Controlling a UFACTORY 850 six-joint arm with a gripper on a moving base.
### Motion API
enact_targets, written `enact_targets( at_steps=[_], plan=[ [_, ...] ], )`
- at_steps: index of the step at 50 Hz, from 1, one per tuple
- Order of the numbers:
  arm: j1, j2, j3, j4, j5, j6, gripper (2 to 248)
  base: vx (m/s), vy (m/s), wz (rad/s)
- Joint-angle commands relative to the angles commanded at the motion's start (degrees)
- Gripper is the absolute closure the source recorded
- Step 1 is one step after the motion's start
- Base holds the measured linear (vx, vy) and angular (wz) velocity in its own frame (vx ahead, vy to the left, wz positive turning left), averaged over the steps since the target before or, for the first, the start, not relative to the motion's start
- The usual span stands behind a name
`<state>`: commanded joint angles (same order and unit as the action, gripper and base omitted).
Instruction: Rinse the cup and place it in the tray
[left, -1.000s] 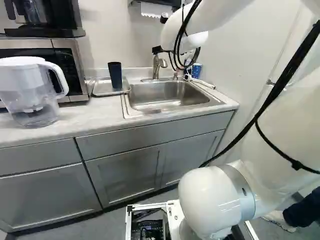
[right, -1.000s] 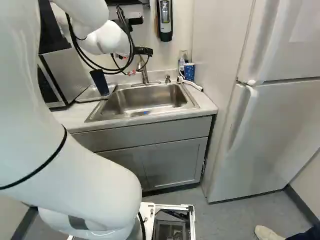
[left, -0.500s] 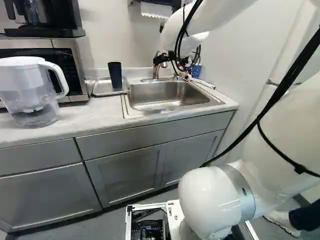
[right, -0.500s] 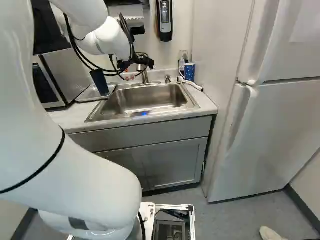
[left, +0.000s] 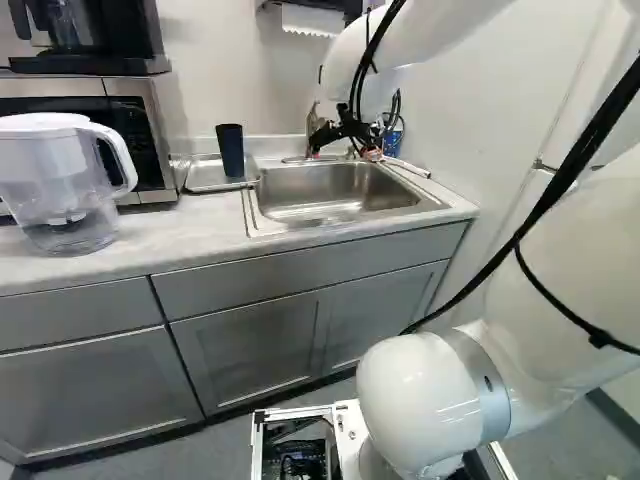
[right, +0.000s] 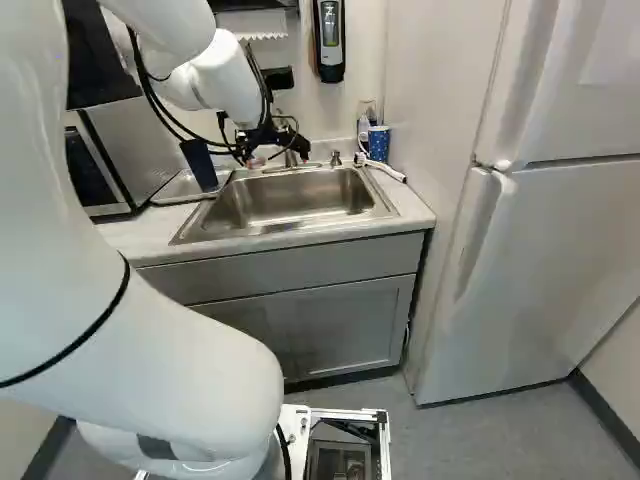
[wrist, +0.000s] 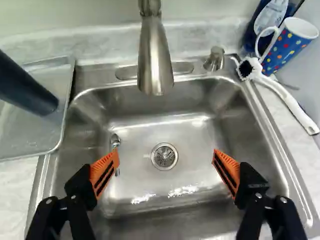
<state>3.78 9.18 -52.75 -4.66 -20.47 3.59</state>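
Lowered, one gripper (left: 343, 154) hangs above one sink (right: 285, 198), fingers (wrist: 106, 170) spread; surface (left: 190, 232): one cup (left: 230, 152) on one tray (left: 205, 176), ten o'clock from sink; one mug (wrist: 288, 47), two; one fridge (right: 550, 260), three.

A pale, faintly veined counter (left: 190, 228) ran along the wall, with a steel sink (wrist: 142, 131) set into it. At the left of the left base view, a clear pitcher (left: 68, 195) with a white handle stood upright on it, in front of a microwave (left: 136, 118). A shallow tray (wrist: 36, 136) lay flat between the microwave and the sink. By the sink's opposite back corner stood a blue mug (wrist: 286, 49) with coloured dots, a dark blue bottle (wrist: 271, 19) beside it, and a white-handled brush (wrist: 289, 102) lay near them.
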Motion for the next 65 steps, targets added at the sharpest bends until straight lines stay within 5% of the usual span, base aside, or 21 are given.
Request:
enact_targets(
  at_steps=[11, 65],
  plan=[
    [0.00, 0.00, 0.00, 0.00, -6.12, 0.00, 3, 0.000, 0.000, 0.000],
    [0.00, 0.00, 0.00, 0.00, -6.12, 0.00, 3, 0.000, 0.000, 0.000]
  ],
)
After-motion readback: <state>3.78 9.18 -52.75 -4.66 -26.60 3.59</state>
